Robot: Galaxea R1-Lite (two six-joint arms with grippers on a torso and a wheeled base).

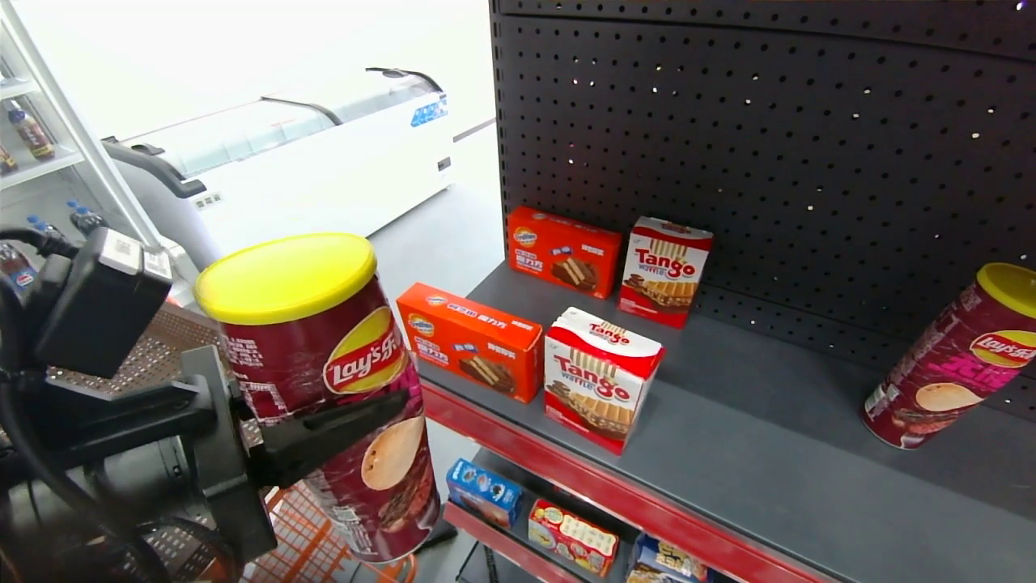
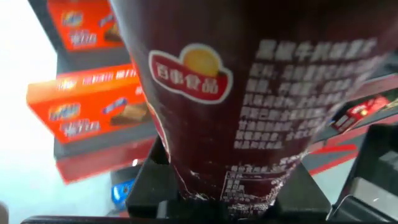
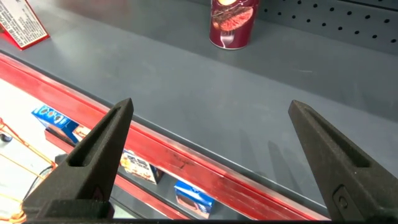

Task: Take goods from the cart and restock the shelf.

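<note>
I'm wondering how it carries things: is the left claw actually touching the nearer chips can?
Touching. The head view shows the left claw clamped around the chips can, one finger pressed across its front.

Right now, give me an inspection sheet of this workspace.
surface: grey shelf, red front edge.
job's things: chips can upright in left gripper; second chips can at shelf's back; two orange biscuit boxes and two wafer boxes on shelf; orange wire cart below.
clutter: nothing seen.
grippers: left gripper shut on chips can; right gripper open over shelf.
cables: black cable beside left wrist.
surroundings: pegboard behind; chest freezer; snack packs below the shelf.
</note>
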